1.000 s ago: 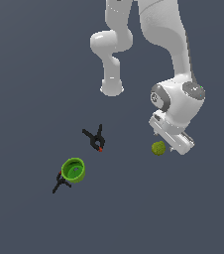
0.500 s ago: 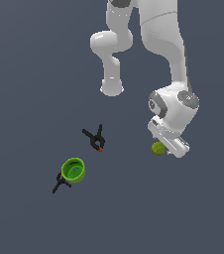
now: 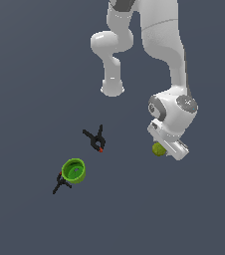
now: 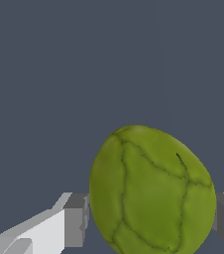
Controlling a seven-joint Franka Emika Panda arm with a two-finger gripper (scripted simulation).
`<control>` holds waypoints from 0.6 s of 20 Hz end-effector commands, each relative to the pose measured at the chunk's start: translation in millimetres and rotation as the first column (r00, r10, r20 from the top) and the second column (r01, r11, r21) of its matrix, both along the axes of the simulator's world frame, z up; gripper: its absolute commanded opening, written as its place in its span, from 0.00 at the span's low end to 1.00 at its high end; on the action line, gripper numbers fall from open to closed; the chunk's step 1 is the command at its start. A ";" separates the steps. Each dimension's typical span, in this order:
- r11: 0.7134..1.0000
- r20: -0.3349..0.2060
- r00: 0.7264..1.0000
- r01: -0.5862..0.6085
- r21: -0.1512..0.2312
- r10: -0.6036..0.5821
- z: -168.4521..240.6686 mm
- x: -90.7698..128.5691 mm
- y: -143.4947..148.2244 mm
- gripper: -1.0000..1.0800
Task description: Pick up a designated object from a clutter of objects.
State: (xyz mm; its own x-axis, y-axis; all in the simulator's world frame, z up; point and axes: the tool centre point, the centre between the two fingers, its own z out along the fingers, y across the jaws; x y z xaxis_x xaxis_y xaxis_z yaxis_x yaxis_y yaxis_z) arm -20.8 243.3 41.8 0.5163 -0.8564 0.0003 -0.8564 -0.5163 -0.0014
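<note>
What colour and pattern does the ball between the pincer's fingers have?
Olive yellow-green ball with dark crack-like veins, clearest in the wrist view.

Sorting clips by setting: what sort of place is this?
Probably a simulated test scene, not a real room: a flat, featureless grey floor, a white arm's gripper over an olive ball, plus a green cup and black clamp.

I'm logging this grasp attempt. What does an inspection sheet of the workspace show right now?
Surface: plain dark grey floor.
Job's things: olive ball between the fingers, partly hidden under the arm's hand in the exterior view.
Clutter: green cup beside one black clamp; second clamp apart.
Grippers: gripper open, fingers flanking the ball, contact unclear.
Cables: nothing seen.
Surroundings: nothing seen.
</note>
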 end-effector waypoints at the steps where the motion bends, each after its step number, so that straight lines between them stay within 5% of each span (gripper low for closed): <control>1: 1.000 -0.001 1.000 0.000 -0.001 0.000 -1.0 -0.5 -0.1 0.00; 12: 1.000 0.000 1.000 0.000 0.000 0.000 7.9 2.7 -3.3 0.00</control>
State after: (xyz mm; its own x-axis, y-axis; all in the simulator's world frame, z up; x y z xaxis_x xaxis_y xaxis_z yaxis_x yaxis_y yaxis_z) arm -20.3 241.3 45.2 0.5166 -0.8562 -0.0001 -0.8562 -0.5166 0.0011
